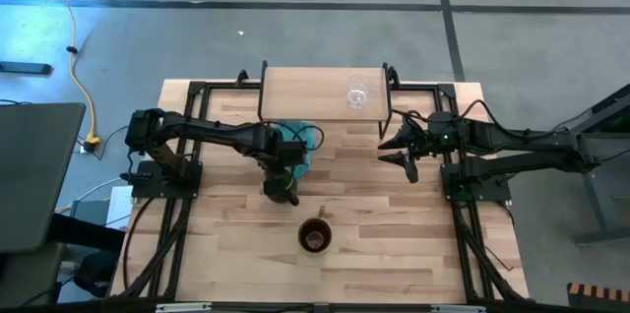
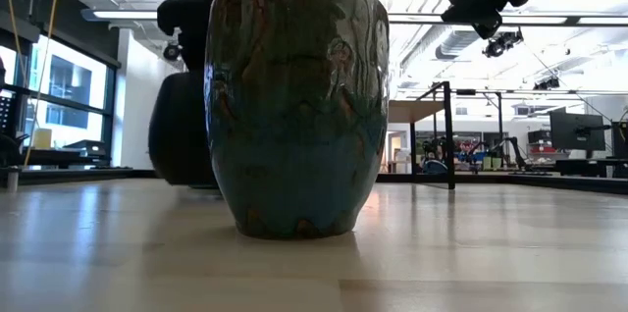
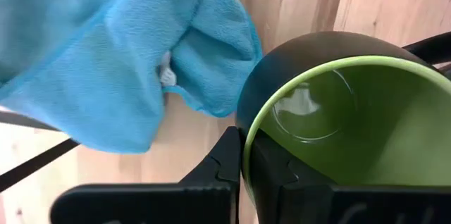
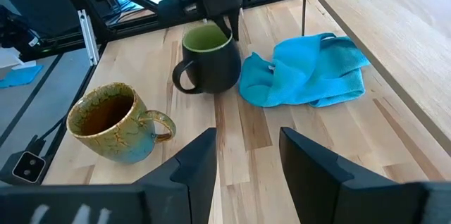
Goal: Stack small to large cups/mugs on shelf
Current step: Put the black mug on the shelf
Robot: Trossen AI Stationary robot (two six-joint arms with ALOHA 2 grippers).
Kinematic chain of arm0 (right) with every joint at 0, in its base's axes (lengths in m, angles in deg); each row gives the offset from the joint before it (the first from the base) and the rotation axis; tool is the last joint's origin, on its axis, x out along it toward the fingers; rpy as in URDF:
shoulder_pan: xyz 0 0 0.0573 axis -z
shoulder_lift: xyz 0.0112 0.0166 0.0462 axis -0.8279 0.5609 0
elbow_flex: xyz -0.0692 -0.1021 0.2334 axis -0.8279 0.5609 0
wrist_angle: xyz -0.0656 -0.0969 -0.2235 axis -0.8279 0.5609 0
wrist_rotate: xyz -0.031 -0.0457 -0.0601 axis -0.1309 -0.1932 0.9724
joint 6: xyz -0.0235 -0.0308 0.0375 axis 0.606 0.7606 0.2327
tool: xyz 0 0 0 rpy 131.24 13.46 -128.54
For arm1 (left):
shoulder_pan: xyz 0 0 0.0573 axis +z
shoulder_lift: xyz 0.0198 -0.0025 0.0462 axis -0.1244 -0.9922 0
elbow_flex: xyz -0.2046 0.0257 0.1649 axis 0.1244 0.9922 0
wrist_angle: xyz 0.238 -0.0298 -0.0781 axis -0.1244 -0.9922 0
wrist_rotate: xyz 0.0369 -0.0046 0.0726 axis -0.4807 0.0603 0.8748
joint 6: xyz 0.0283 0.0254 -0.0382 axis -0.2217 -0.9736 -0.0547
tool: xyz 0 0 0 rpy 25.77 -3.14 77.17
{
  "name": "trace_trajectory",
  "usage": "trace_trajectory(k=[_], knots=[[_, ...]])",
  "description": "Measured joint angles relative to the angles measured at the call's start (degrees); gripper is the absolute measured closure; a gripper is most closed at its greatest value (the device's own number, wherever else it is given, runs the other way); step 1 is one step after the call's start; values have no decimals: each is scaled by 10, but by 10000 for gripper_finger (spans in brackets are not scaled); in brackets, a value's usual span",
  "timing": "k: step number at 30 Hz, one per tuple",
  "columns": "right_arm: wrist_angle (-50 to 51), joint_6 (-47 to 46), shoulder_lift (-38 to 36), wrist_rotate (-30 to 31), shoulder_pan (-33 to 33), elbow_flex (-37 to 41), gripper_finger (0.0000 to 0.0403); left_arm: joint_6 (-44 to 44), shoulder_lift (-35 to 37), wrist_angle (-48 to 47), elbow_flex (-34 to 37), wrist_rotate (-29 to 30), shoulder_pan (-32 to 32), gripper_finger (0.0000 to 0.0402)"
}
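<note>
The dark mug with the green inside (image 4: 208, 58) stands by the table's middle, next to the teal cloth (image 4: 306, 72); my left gripper (image 1: 281, 177) comes down on it and is shut on its rim. The larger brown mug (image 1: 315, 236) stands upright on its base nearer the table's front edge and fills the low view (image 2: 294, 106). The clear glass cup (image 1: 356, 94) stands on the right part of the shelf (image 1: 305, 92) at the far edge. My right gripper (image 1: 399, 151) hovers open at the right, above the table, touching nothing. My left gripper pinches the dark mug's rim (image 3: 246, 139) with one finger (image 3: 271, 178) inside the mug and the other outside its wall. The fingers come from above, pointing down, on the rim's side toward the shelf. The mug is upright; whether its base still touches the table I cannot tell.
The teal cloth (image 1: 303, 139) lies crumpled between the dark mug and the shelf's front edge. Black frame rails (image 1: 187, 185) run along both sides of the table. Bare wood lies between the brown mug and the right arm.
</note>
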Motion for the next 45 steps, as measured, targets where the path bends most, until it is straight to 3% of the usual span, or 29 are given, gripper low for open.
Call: trace_trajectory(k=[12,25,34,45], knots=[[-1,0,0,-1,0,0,258,17,-19,7,0,-8,0,386],[-1,0,0,-1,0,0,258,50,-18,5,-40,-16,0,319],[6,1,0,-1,0,0,258,113,-18,-43,-46,-38,0,295],[18,2,0,-2,0,0,258,212,-18,-64,-46,-68,0,293]])
